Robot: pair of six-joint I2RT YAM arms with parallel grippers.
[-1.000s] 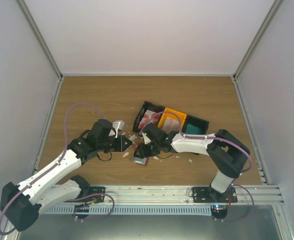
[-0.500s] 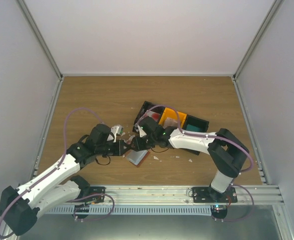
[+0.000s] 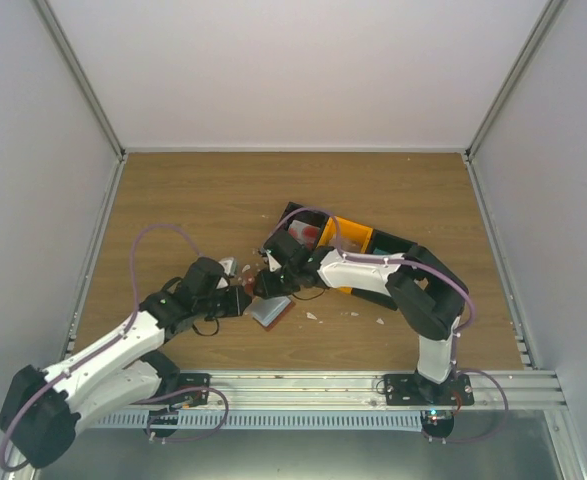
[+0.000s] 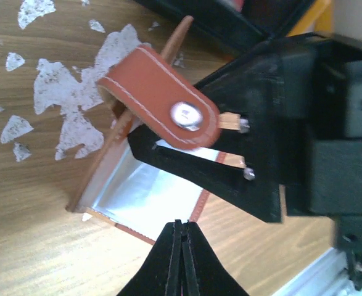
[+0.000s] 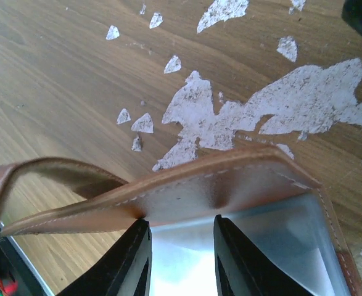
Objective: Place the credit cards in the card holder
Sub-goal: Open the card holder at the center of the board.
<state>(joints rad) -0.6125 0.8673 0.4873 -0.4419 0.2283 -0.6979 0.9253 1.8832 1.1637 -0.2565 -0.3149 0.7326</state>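
The brown leather card holder [image 3: 271,312] lies open on the table, its pale blue lining [image 4: 140,194] up and its snap strap [image 4: 162,111] raised. My right gripper [image 3: 261,288] is open, with its tips [image 5: 179,228] against the lifted leather flap [image 5: 230,185]. Its black fingers [image 4: 187,166] reach in over the lining. My left gripper [image 3: 243,297] is shut and looks empty; it hovers just at the holder's near edge [image 4: 182,225]. White cards with red blotches [image 3: 298,232] sit in the black tray behind my right arm.
A black tray [image 3: 285,215] and an orange tray [image 3: 353,232] stand in a row behind the holder, partly covered by my right arm. White crumbled scraps [image 5: 273,114] lie scattered on the wood around the holder [image 3: 313,316]. Grey walls enclose the table.
My right gripper has moved left and a little back, and the card holder now lies open with one side still lifted. My left gripper has drawn slightly nearer and stays beside it.
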